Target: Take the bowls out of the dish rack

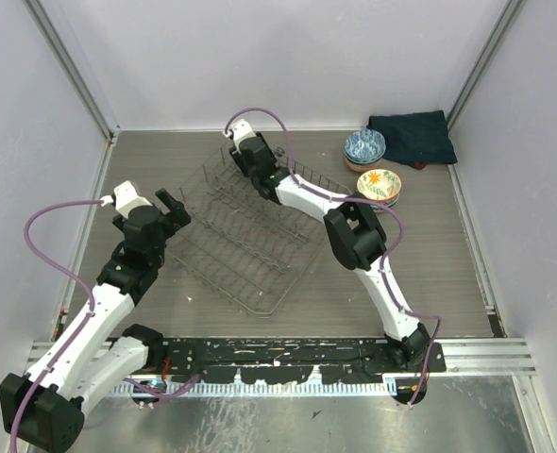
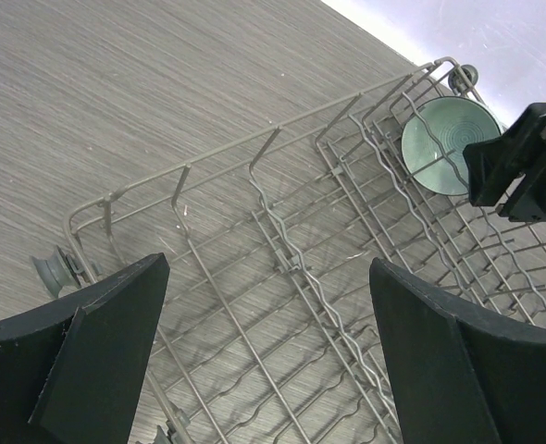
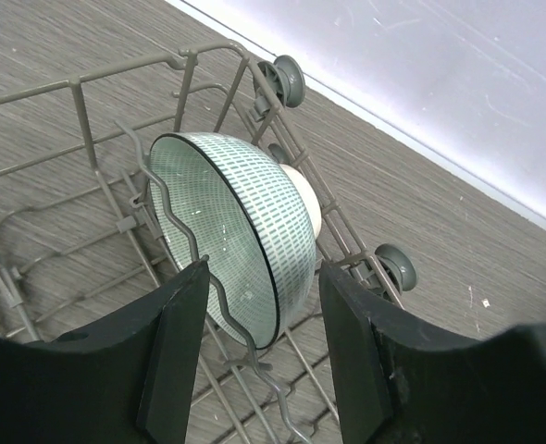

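The dish rack is thin grey wire, metal with a matt coating. The bowl looks like glazed ceramic, smooth and glossy. The desk has a matt wood-grain surface. The cloth is dark, soft fabric.

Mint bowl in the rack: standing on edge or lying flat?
On edge. The mint bowl stands on its rim between the dish rack wires, its foot pointing sideways toward the rack's end.

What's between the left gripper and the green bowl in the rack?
Only empty dish rack wires and tines separate the left gripper from the green bowl; the left wrist view shows it.
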`<state>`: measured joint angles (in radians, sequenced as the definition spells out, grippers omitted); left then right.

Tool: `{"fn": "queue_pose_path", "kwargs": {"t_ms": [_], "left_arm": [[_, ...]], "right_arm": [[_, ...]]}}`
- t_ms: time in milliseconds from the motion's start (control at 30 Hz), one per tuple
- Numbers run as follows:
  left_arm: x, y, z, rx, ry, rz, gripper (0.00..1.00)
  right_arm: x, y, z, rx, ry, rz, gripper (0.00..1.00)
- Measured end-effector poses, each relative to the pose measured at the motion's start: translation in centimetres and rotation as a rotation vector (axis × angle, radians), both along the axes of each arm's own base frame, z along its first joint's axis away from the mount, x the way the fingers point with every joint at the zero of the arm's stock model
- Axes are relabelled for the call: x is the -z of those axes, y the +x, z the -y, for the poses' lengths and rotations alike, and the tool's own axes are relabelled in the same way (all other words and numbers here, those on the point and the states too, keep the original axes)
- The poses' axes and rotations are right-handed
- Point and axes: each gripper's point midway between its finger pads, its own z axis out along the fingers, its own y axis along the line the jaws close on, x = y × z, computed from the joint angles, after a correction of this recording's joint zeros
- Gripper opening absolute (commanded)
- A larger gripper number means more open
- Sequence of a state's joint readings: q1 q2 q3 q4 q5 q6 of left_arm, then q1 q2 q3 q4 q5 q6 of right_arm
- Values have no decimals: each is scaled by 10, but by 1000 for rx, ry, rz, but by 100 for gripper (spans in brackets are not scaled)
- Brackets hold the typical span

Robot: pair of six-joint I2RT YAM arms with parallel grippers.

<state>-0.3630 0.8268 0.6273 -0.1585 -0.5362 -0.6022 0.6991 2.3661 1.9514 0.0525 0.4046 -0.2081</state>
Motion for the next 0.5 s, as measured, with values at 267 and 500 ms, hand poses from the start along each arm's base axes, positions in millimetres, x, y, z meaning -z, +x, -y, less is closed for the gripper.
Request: {"fn": "queue_pose_path", "kwargs": {"t_ms": [267, 500], "left_arm": [[0, 0, 0, 1, 3, 0, 98], [0, 0, 0, 1, 5, -1, 98]], "right_arm": [[9, 7, 2, 80, -104, 78, 54], [7, 12, 9, 138, -140, 130, 41]]}}
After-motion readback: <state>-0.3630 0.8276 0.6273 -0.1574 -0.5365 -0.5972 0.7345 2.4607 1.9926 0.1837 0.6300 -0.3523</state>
